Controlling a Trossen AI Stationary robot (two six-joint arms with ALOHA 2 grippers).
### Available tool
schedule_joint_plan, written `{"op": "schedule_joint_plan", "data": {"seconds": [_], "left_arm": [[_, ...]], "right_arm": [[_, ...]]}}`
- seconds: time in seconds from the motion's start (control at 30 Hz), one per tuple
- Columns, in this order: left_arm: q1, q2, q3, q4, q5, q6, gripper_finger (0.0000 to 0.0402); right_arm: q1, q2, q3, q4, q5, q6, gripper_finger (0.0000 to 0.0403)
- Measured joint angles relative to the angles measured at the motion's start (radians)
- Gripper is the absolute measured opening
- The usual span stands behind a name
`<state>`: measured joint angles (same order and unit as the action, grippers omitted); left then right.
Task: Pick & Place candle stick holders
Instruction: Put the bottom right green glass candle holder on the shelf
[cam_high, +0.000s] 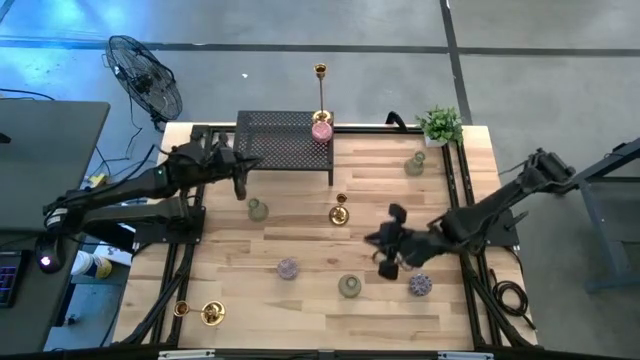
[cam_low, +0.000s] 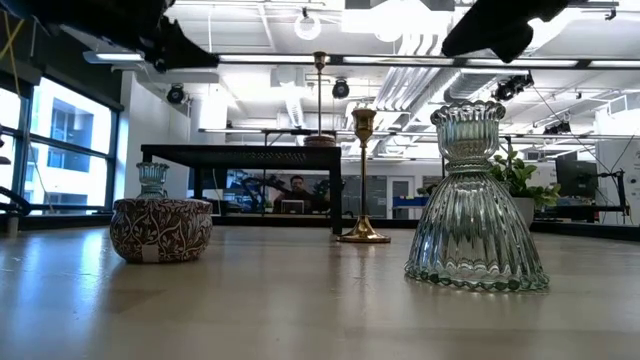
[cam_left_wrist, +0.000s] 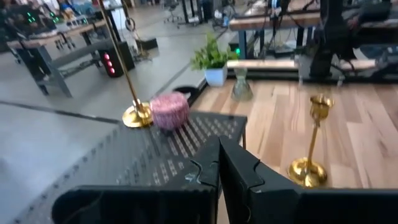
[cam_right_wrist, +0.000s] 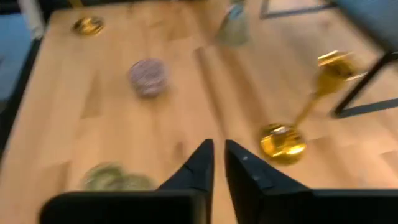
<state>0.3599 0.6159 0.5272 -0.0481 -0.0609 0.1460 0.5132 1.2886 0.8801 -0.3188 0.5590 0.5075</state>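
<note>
A gold candlestick (cam_high: 321, 95) and a pink squat holder (cam_high: 321, 130) stand on the black mesh rack (cam_high: 285, 145). A second gold candlestick (cam_high: 339, 212) stands on its round base mid-table. A third (cam_high: 200, 313) stands at the near left. Pale green holders (cam_high: 257, 209) (cam_high: 414, 165) (cam_high: 349, 286) and purple ones (cam_high: 287, 268) (cam_high: 419, 285) stand on the table. My left gripper (cam_high: 242, 176) is shut and empty at the rack's near left corner (cam_left_wrist: 161, 155). My right gripper (cam_high: 380, 250) is shut and empty, above the table to the near right of the mid-table candlestick (cam_right_wrist: 292, 124).
A small potted plant (cam_high: 440, 125) stands at the far right corner. The rack takes up the far middle. Bare wood lies between the holders in the table's middle and near part. A fan (cam_high: 145, 75) stands on the floor beyond the far left corner.
</note>
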Motion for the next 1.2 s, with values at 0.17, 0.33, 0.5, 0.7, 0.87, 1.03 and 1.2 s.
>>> {"op": "schedule_joint_plan", "data": {"seconds": [0.17,0.33,0.5,0.7,0.87,1.03,1.2], "left_arm": [[0.000,0.004,-0.046,0.003,0.000,-0.018,0.0001],[0.000,0.004,-0.084,0.036,0.000,-0.020,0.0001],[0.000,0.004,-0.097,0.065,0.000,-0.020,0.0001],[0.000,0.005,-0.097,0.066,0.000,-0.020,0.0001],[0.000,0.005,-0.097,0.066,0.000,-0.026,0.0001],[0.000,0.008,-0.097,0.064,-0.001,-0.031,0.0001],[0.000,0.008,-0.097,0.063,-0.001,-0.034,0.0001]], "right_arm": [[0.053,0.150,0.082,-0.001,-0.075,0.068,0.0112],[0.088,0.297,0.193,-0.003,-0.160,0.070,0.0204],[0.102,0.393,0.276,-0.044,-0.224,0.071,0.0278],[0.092,0.423,0.288,-0.108,-0.209,0.066,0.0312],[0.089,0.423,0.268,-0.102,-0.189,0.027,0.0314],[0.082,0.427,0.197,0.015,-0.211,-0.013,0.0307],[0.078,0.427,0.139,0.172,-0.203,-0.070,0.0277]]}}
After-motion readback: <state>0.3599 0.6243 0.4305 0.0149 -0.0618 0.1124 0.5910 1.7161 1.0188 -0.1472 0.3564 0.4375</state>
